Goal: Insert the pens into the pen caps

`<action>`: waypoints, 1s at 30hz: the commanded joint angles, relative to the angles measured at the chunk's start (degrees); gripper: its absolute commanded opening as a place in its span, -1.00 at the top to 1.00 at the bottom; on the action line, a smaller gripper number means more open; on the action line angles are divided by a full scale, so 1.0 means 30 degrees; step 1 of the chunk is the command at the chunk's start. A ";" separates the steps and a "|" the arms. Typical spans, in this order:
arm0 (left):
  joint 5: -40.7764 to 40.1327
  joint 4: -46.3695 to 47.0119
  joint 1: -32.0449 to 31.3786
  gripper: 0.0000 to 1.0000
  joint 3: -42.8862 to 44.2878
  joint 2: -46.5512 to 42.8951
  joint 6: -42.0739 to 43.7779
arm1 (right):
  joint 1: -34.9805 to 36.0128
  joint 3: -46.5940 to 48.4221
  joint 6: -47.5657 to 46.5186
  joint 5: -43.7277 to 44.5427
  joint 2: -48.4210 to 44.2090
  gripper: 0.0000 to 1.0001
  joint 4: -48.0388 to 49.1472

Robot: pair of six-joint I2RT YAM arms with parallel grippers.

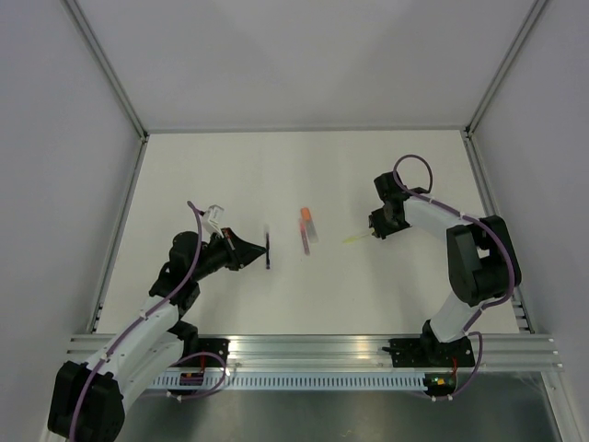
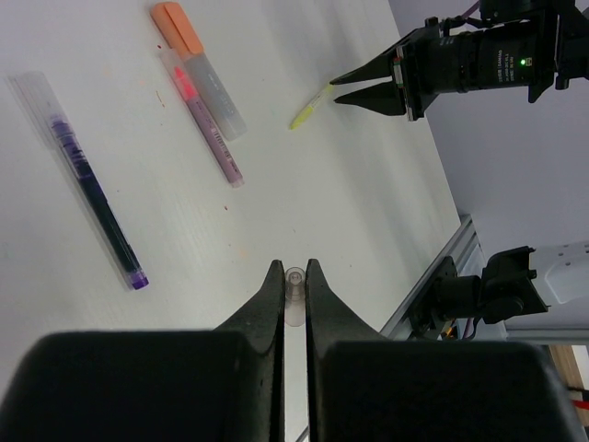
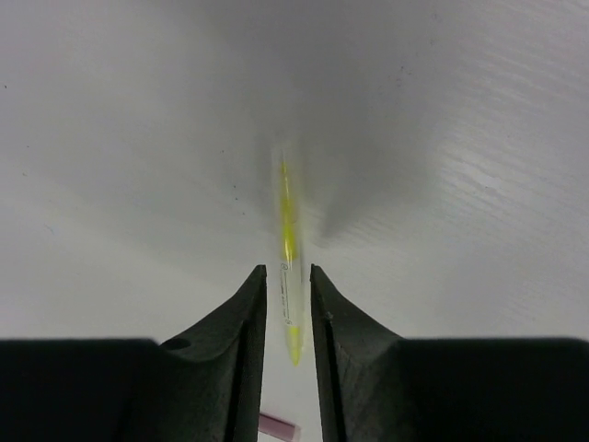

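My left gripper (image 2: 294, 269) is shut on a small clear pen cap (image 2: 294, 293), whose open end sticks out past the fingertips. In the top view this gripper (image 1: 260, 249) hovers just left of the dark pen (image 1: 268, 251); the left wrist view shows that pen as purple-black (image 2: 92, 195), lying on the table. The yellow pen (image 3: 289, 241) lies between the open fingers of my right gripper (image 3: 288, 272), with a gap on each side and its far end blurred. From above, the yellow pen (image 1: 354, 238) points away from the right gripper (image 1: 370, 233).
In the table's middle lie a pen with an orange cap (image 2: 177, 28) and beside it a pinkish pen (image 2: 210, 124); from above they sit together (image 1: 306, 227). A pink piece (image 3: 278, 426) shows under the right fingers. Aluminium frame rails (image 1: 313, 348) run along the near edge.
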 commanded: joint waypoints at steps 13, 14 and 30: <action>-0.0343 -0.0041 0.0102 0.95 0.0275 -0.0569 0.0569 | -0.0012 0.3715 -0.9160 -0.4820 -0.2631 0.00 0.5812; -0.0312 0.0017 0.0102 0.95 0.0217 -0.0656 0.0511 | -0.0012 0.5112 -1.1987 -0.7386 -0.2281 -0.03 0.5992; -0.0693 -0.0480 0.0102 0.95 0.0157 -0.1976 0.0540 | 0.1043 0.3552 -4.0539 -0.8203 -0.0342 -0.36 -0.0870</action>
